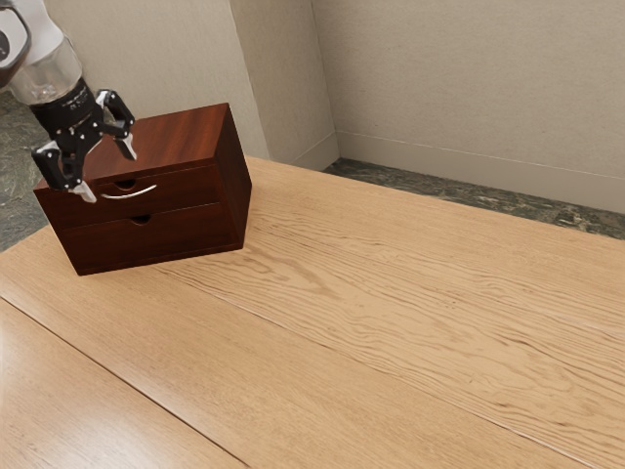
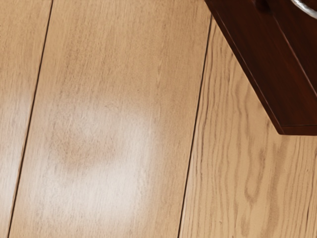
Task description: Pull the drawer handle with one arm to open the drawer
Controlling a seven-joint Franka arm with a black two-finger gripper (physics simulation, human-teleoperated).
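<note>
Hovering gripper point(image 1: 109, 173) just beside drawer handle point(image 1: 129, 193).

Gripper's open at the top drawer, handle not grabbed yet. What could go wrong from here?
1. The open gripper sits off to the exterior view's left of the silver handle; closing here would likely miss it.
2. The handle is thin and curved; fingers may slip off mid-pull.
3. The cabinet looks free-standing on the table; a pull might drag the whole box rather than slide out the top drawer.
</note>
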